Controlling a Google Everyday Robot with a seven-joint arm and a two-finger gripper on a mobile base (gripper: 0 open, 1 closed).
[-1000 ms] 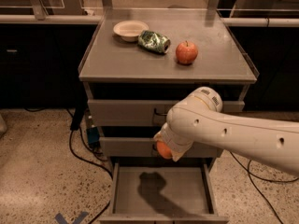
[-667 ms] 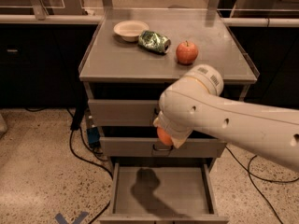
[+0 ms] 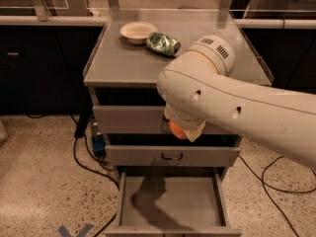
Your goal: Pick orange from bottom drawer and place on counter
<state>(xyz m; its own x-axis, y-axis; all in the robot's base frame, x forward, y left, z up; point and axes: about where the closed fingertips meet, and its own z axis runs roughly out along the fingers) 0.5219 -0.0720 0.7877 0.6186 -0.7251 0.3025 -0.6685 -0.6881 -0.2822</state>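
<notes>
The orange [image 3: 177,130] shows as a small orange patch under my arm, held in my gripper [image 3: 181,128], which is mostly hidden behind the white arm. It hangs in front of the upper drawers, well above the bottom drawer [image 3: 170,209], which is pulled out with nothing on its grey floor. The counter [image 3: 123,63] lies just behind and above the gripper.
On the counter stand a white bowl [image 3: 138,31] and a green crumpled can [image 3: 163,43]. The red apple is hidden behind my arm. The middle drawer [image 3: 172,156] is shut. Black cables [image 3: 84,157] run over the floor left of the cabinet.
My arm has risen and moved up toward the counter, carrying the orange from the level of the middle drawer to the top drawer. It now covers the red apple.
</notes>
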